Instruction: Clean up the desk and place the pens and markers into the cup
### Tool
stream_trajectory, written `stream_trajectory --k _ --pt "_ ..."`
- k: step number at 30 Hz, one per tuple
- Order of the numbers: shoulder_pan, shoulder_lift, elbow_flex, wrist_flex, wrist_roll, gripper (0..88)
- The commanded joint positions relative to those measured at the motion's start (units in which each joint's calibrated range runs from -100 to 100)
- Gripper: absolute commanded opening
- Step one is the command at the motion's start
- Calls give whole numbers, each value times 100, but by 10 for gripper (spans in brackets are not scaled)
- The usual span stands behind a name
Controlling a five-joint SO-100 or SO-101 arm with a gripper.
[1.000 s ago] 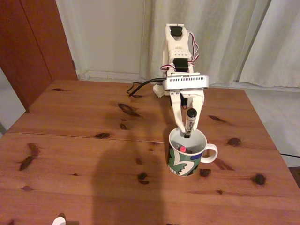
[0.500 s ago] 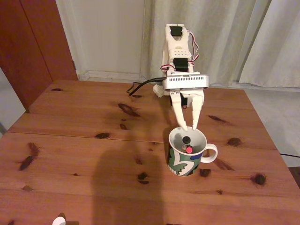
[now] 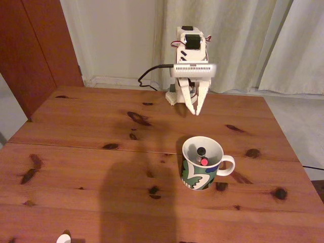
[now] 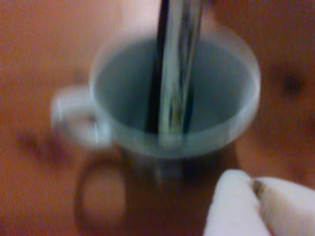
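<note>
White tool (image 3: 197, 112) nearly pressed together, empty, behind cup (image 3: 201, 164); wrist view: blurred markers (image 4: 174, 73) inside.

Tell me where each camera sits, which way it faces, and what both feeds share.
Fixed view: stands off the desk's near edge, raised, facing the arm at the far edge and curtains; shows the whole arm, gripper lifted behind the cup.
Wrist view: rides on the gripper, looks down into the cup, blurred; white fingertips at bottom right.
Shared: the cup with pens and markers inside, and wood.
</note>
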Motion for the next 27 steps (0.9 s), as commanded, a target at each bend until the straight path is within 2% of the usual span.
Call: stream_trajectory --k 1,4,19,24,27 --pt "35 -899 584 972 33 8" --pt "35 -1520 1431 1101 49 7" --pt "421 -4532 5281 1153 913 7" --pt "550 -5194 5426 1875 1018 7" --pt "630 -5434 5408 2374 1280 8"
